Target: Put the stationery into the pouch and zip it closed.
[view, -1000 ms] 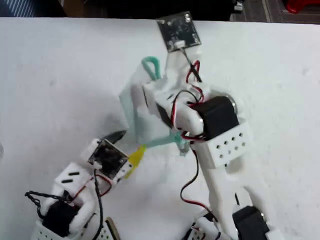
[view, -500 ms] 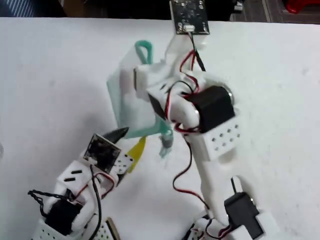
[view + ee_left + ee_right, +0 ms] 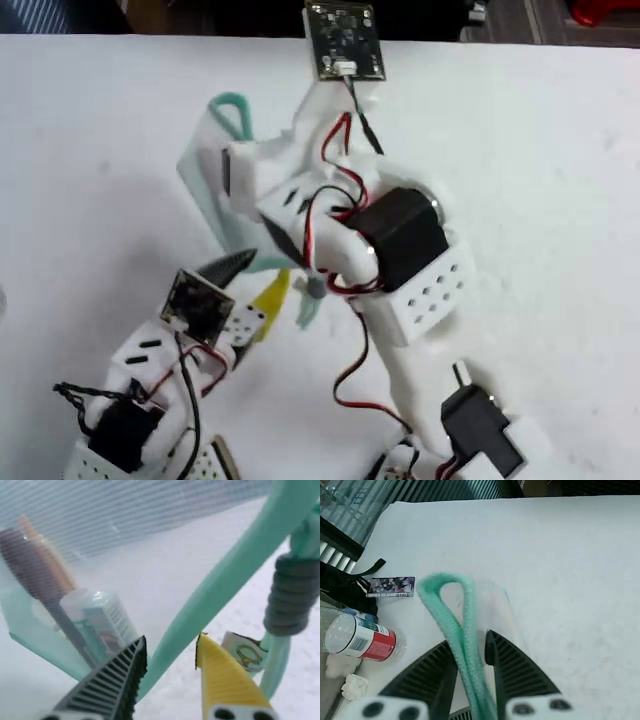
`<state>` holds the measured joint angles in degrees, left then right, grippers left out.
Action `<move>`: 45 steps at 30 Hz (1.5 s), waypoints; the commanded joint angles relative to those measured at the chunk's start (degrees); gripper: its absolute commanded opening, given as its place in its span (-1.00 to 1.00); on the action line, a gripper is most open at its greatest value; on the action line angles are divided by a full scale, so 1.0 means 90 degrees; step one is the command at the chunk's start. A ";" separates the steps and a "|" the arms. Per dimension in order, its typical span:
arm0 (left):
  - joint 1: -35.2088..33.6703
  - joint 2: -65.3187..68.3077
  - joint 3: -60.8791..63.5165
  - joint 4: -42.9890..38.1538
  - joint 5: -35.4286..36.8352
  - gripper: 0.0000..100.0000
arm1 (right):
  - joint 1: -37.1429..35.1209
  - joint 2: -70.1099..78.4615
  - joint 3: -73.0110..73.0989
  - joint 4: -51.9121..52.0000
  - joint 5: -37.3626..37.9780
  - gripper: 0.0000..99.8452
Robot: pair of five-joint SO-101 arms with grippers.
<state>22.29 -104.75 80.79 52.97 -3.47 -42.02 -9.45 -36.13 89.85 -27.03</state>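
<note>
The pouch (image 3: 205, 172), clear mesh with teal edging, sits at about 10 o'clock from the table's (image 3: 520, 130) middle, its long side running from 11 o'clock to 5 o'clock. Through the mesh the stationery (image 3: 65, 605) shows inside: two pens side by side and a short tube against them. At the pouch's 12 o'clock end is a teal loop (image 3: 462, 630), and the right gripper (image 3: 471, 642) has its two black fingers pressed together on that loop's strap. The right arm rises from the 5 o'clock edge, leans toward 11 o'clock and bends at the wrist over the pouch, hiding much of it. At the pouch's 5 o'clock end a teal band (image 3: 230, 570) trails off, with a grey toggle (image 3: 290, 597) on a cord beside it. The left gripper (image 3: 171, 642) is there, black and yellow fingers spread to either side of the band; whether they touch it I cannot tell. The left arm lies low at the 7 o'clock corner, pointing toward 1 o'clock. On the table, in the right wrist view, are a bottle (image 3: 362, 637) and a card (image 3: 392, 586)
</note>
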 commanded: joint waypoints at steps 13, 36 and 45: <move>-0.0366 -0.0034 -0.0361 -0.0127 0.0459 -0.64 | 0.0923 -0.0073 0.0400 0.0308 0.0225 -0.90; -0.0894 -0.0034 -0.0879 0.0430 0.0518 -0.64 | 0.1070 -0.0112 0.1661 0.0952 0.1553 -0.88; -0.0591 -0.0034 -0.0928 0.0625 0.0850 -0.50 | -0.0063 -0.0142 0.1524 0.0620 0.1788 -0.96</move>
<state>15.69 -104.31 78.42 57.80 3.03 -37.01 -9.98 -21.54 96.35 -12.09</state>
